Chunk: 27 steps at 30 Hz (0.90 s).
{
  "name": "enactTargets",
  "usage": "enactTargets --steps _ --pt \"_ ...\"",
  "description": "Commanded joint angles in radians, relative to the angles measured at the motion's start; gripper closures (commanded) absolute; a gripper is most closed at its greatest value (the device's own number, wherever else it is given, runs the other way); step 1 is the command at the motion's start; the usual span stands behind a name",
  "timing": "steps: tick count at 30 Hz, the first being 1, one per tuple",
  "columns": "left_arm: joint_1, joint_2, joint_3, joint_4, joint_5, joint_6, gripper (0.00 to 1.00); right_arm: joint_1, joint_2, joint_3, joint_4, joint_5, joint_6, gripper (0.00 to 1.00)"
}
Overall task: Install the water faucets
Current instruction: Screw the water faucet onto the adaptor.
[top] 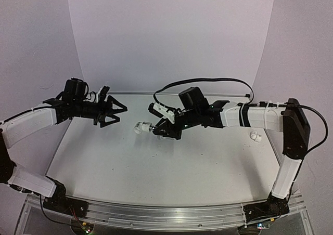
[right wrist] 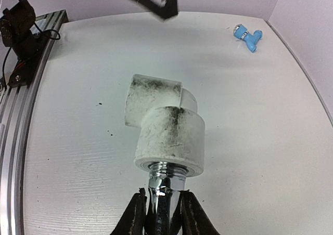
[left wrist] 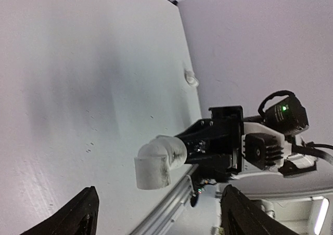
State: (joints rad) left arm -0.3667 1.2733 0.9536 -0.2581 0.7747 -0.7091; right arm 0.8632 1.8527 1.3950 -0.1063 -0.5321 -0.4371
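My right gripper (right wrist: 160,214) is clamped on the silver faucet (right wrist: 162,185), whose stem enters a smudged white elbow fitting (right wrist: 166,126) held over the table (top: 156,167). My left gripper (top: 120,115) gapes empty, facing the elbow, apart. The blue faucet (right wrist: 247,36) lies on the far tabletop. I note a spare white fitting (top: 255,136) beside the right arm.

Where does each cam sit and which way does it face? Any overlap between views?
Top external: above and behind the bases, looking down the table; both arms show, left gripper open, right gripper facing it.
Left wrist: looks past its own fingers straight at the right gripper's front.
Right wrist: looks along its own fingers, shut on the silver faucet, toward the blue faucet.
Shared: every view shows the white elbow fitting on the silver faucet.
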Motion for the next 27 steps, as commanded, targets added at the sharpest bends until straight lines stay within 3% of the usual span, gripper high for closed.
enactTargets --steps 1,9,16,21,27 --pt "-0.016 0.045 -0.085 0.361 0.257 -0.227 0.14 0.012 -0.107 -0.010 0.211 0.026 0.028 1.00" --pt "-0.062 0.122 -0.075 0.495 0.324 -0.289 0.14 0.022 -0.099 0.005 0.228 -0.015 0.020 1.00" --pt "-0.070 0.142 -0.067 0.517 0.348 -0.291 0.17 0.028 -0.088 0.015 0.224 -0.060 0.006 1.00" --pt "-0.082 0.161 -0.053 0.519 0.347 -0.291 0.26 0.038 -0.078 0.025 0.211 -0.062 -0.011 1.00" --pt "-0.097 0.173 -0.039 0.519 0.336 -0.276 0.44 0.045 -0.073 0.034 0.199 -0.055 -0.006 1.00"
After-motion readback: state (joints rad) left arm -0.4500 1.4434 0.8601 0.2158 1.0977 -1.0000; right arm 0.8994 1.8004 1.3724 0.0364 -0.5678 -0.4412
